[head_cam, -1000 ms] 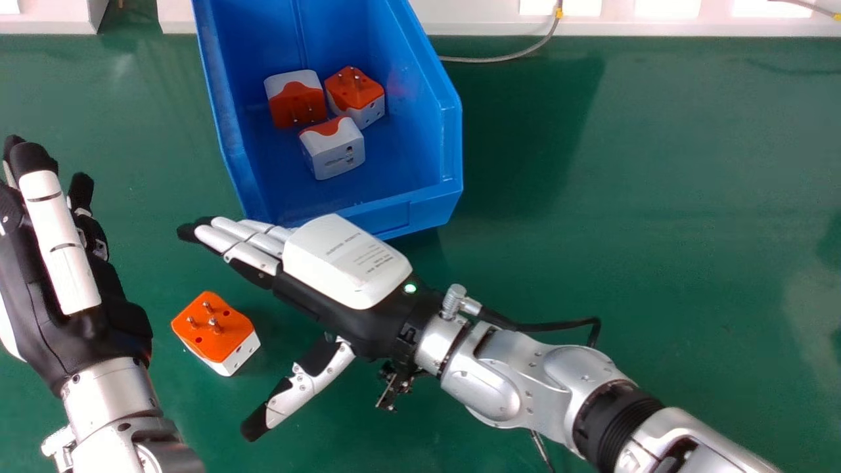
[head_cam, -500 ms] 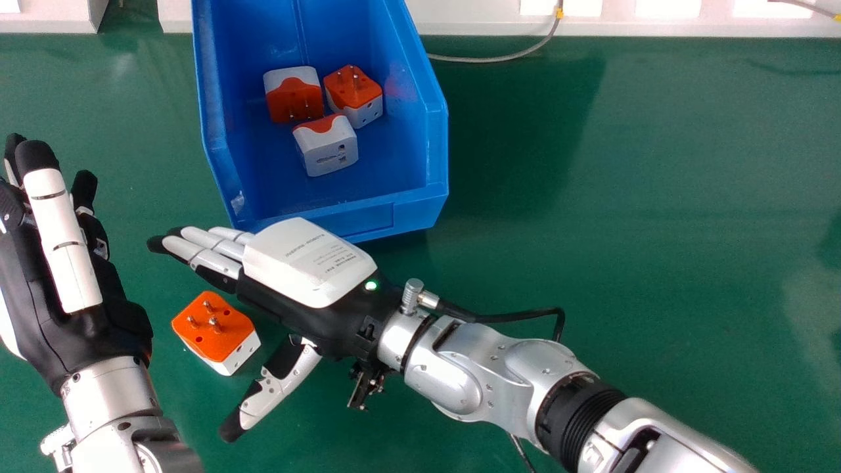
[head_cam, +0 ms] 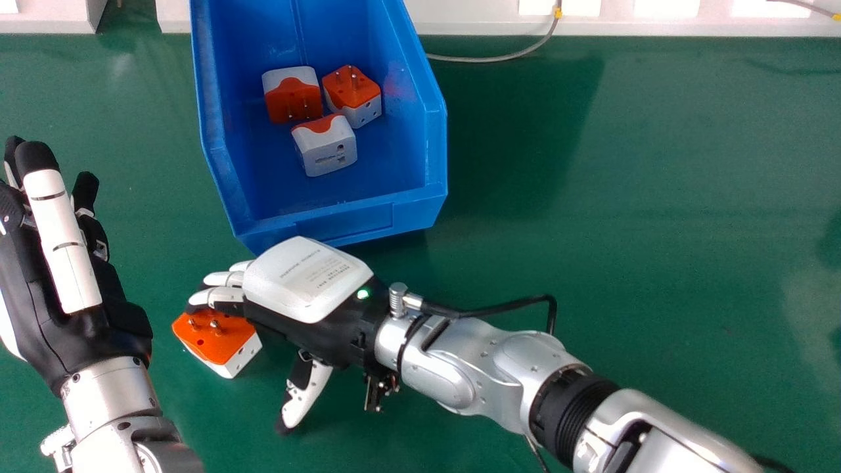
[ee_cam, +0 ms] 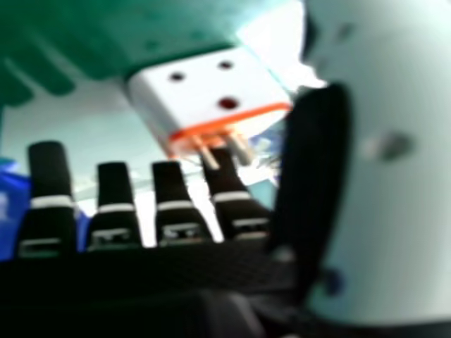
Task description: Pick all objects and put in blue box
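In the head view my right hand (head_cam: 305, 279) is palm down just in front of the blue box (head_cam: 348, 226). Its fingers bend loosely over the back edge of an orange and white plug adapter (head_cam: 230, 338) on the table, the thumb standing apart from it. The right hand view shows the adapter (ee_cam: 211, 91) between my right hand's (ee_cam: 176, 204) fingers and thumb, its pins near one finger. My left hand (head_cam: 49, 315) is open, left of the adapter. Inside the box lie an adapter (head_cam: 292, 98), another adapter (head_cam: 355, 95) and a mostly white one (head_cam: 332, 151).
The green table (head_cam: 624, 263) stretches off to the right of the box. A grey cable (head_cam: 499, 59) runs behind the box to a white ledge (head_cam: 486, 20) along the back edge.
My right hand has moved left to the loose adapter, and its fingers have bent down over it from straight. The box has shifted slightly left with its contents. My left hand is almost unmoved.
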Motion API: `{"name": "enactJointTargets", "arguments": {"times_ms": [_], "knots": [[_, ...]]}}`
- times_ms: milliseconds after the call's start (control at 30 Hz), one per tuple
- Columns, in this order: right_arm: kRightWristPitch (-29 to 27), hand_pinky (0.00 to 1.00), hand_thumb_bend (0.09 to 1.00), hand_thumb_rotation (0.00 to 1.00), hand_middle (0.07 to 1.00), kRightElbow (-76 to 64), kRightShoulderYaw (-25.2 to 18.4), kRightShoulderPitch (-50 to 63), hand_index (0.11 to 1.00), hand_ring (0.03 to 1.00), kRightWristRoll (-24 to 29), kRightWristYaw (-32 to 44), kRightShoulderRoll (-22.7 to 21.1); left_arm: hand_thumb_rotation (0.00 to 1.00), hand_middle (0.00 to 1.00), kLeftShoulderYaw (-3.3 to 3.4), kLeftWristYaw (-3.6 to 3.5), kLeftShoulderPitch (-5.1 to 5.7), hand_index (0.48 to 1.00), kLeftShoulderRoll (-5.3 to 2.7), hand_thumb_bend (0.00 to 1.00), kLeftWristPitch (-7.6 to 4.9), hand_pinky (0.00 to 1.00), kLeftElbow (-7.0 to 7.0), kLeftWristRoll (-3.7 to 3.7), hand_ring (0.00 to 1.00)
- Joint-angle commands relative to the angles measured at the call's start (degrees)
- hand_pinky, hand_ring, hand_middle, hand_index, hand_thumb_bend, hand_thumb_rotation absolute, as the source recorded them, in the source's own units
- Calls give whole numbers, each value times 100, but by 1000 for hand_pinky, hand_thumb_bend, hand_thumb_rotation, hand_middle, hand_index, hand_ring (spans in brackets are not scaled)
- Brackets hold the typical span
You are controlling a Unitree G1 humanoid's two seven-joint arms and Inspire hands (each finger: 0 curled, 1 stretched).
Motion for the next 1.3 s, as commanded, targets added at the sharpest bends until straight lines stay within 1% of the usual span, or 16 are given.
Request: {"name": "enactJointTargets", "arguments": {"times_ms": [0,200,267,333,433,567,667,767,833,933,967,1033,1100,1133,1200,1267], "knots": [[110,676,834,131,876,-8,97,-302,796,860,-42,141,676,746,1000,25,6,6,1000,-67,634,-36,923,-161,90,1000],[333,642,818,27,867,25,307,-339,760,832,-92,-56,873,747,1000,23,-50,1,1000,-56,621,-66,938,-172,33,1000],[416,655,772,7,871,22,389,-359,755,835,-105,-28,942,745,1000,20,-68,2,1000,-60,614,-73,946,-180,1,1000],[467,678,741,20,875,2,472,-381,722,842,-131,-20,974,748,1000,16,-71,7,1000,-64,604,-77,953,-188,-5,1000],[451,687,708,40,887,-61,544,-394,759,846,-128,-12,978,750,1000,12,-75,21,1000,-68,602,-96,951,-194,6,1000],[494,700,650,95,914,-126,601,-368,830,850,-88,-27,1004,756,1000,13,-92,22,1000,-68,598,-93,950,-199,-19,1000],[473,705,633,105,917,-119,567,-372,842,854,22,90,1043,757,1000,14,-90,11,1000,-75,597,-77,950,-205,-42,1000],[385,715,576,156,928,-108,558,-360,884,865,79,118,1050,765,1000,16,-118,7,1000,-67,586,-95,959,-193,-62,1000],[302,707,564,155,925,-69,516,-317,893,864,156,93,1078,761,1000,24,-173,4,1000,-68,581,-99,970,-192,-154,1000],[92,670,534,138,892,-13,356,-70,895,828,383,-185,1136,753,1000,24,-202,8,1000,-75,580,-102,976,-208,-209,1000],[60,647,526,116,867,6,275,7,898,792,495,-165,1166,751,1000,23,-195,9,1000,-73,579,-93,976,-213,-202,1000],[49,479,491,31,729,15,210,92,917,568,591,-170,1198,745,1000,23,-167,9,1000,-67,578,-83,969,-209,-159,1000],[55,388,480,8,660,-17,320,111,935,466,485,-349,1177,749,1000,16,-154,14,1000,-60,582,-96,963,-195,-104,1000],[46,405,483,4,689,-20,373,108,943,508,445,-408,1172,752,1000,13,-155,19,1000,-55,583,-97,964,-192,-88,1000],[62,405,483,4,689,-13,477,57,943,508,353,-434,1166,752,1000,16,-146,17,1000,-58,583,-108,964,-184,-73,1000],[33,513,463,0,768,-12,511,-3,957,624,370,-295,1151,756,1000,20,-155,13,1000,-65,580,-138,959,-172,-81,1000]]}}
